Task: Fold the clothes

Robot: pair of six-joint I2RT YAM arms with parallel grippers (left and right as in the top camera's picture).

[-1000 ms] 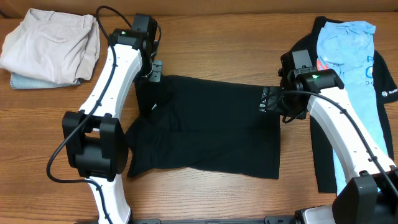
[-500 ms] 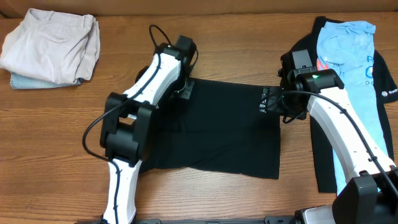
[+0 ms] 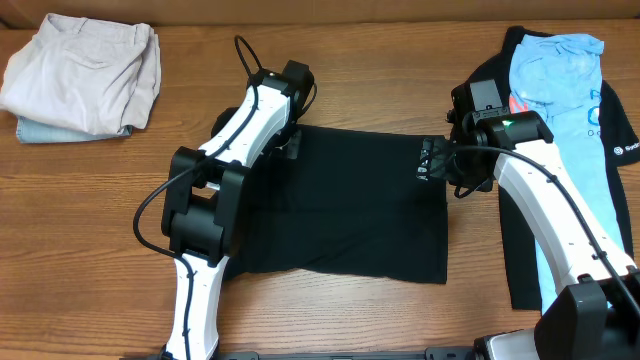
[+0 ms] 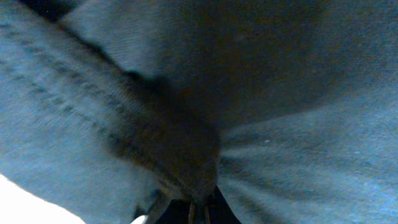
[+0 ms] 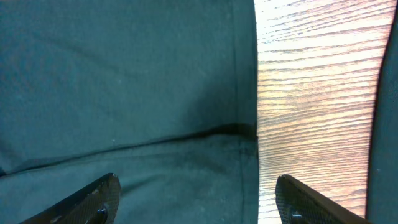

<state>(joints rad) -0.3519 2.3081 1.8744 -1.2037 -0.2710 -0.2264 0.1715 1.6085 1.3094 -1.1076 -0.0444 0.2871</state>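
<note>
Overhead view: a black T-shirt (image 3: 350, 205) lies spread on the wooden table (image 3: 380, 70) between the two arms, its lower edge running toward the table's near side. The left gripper (image 3: 291, 146) sits at the shirt's far-left corner. In the left wrist view dark cloth (image 4: 261, 93) fills the frame and gathers into a tight bunch low in the middle; the jaws appear clamped on that bunch, though the fingers are almost wholly hidden. The right gripper (image 3: 428, 160) hovers above the shirt's right edge. In the right wrist view its fingers (image 5: 93, 200) stand wide apart, with the stitched hem and a strip of bare wood between them. A light blue tee (image 3: 555, 80) lies on a black shirt (image 3: 622, 125) at far right. A beige garment (image 3: 85, 65) lies folded on a pale blue garment (image 3: 40, 131) at far left.
</note>
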